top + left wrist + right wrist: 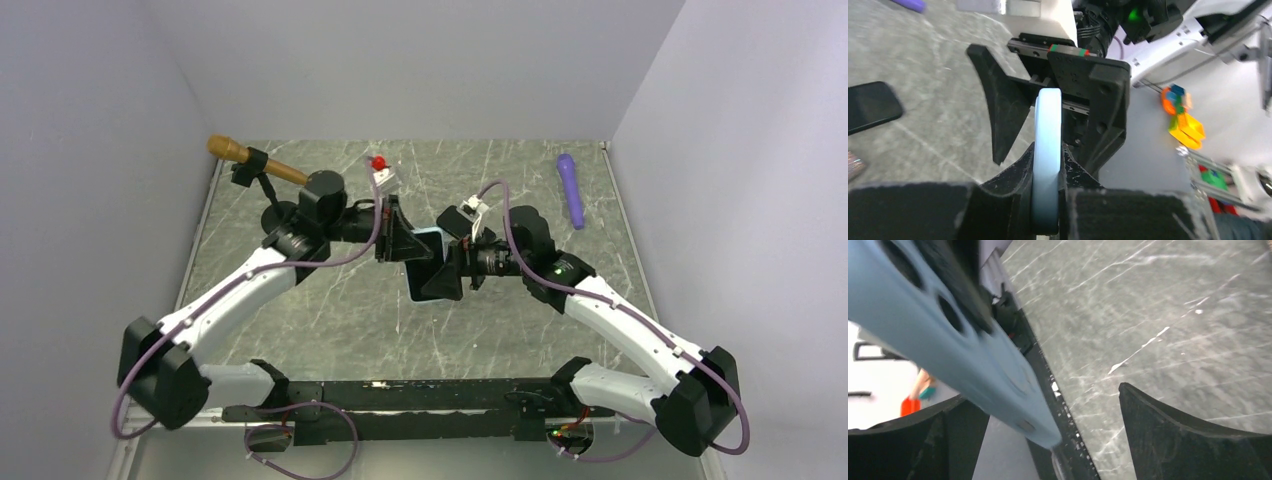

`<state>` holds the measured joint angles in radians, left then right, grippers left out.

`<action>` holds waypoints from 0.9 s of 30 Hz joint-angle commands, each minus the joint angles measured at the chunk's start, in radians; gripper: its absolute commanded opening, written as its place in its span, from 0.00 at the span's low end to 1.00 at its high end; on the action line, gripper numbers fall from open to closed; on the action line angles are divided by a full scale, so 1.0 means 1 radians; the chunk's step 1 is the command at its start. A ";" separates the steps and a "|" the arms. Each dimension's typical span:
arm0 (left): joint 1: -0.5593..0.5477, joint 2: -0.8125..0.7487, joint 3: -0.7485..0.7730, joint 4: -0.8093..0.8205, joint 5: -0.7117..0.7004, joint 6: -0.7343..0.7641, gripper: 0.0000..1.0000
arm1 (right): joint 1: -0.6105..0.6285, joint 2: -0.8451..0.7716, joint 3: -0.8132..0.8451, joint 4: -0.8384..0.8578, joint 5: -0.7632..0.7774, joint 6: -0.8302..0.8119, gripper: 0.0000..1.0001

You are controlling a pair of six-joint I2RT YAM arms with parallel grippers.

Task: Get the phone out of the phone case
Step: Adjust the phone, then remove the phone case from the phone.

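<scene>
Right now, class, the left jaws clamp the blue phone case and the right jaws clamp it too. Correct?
No. The left gripper clamps the phone case, but the right gripper has its jaws open around it; the right wrist view shows the gap.

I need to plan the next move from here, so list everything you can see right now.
phone case: one, light blue, held tilted above the table between the grippers
phone: one, black, lying flat on the table, apart from the case
purple stick: one, purple, far right of the table
wooden-handled tool: one, brown, far left corner
small blocks: several, orange, yellow, green and blue, beyond the table's edge
table: one, grey marbled
left gripper: one, black, shut on the phone case
right gripper: one, black, open, a finger on each side of the case
</scene>
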<state>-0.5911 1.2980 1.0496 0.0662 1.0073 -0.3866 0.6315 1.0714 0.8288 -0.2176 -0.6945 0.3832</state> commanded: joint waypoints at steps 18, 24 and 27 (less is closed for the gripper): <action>0.126 -0.733 -0.474 0.363 -0.909 -0.585 0.00 | 0.047 0.087 -0.242 1.146 -0.028 0.622 0.73; 0.125 -0.800 -0.522 0.399 -0.910 -0.701 0.00 | 0.156 0.182 -0.190 1.204 0.026 0.636 0.63; 0.126 -0.817 -0.527 0.396 -0.892 -0.749 0.00 | 0.185 0.211 -0.179 1.270 0.048 0.666 0.55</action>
<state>-0.4664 0.5175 0.5117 0.3321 0.1261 -1.0080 0.7864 1.2613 0.5976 0.8688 -0.6804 1.0004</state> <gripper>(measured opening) 0.170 0.600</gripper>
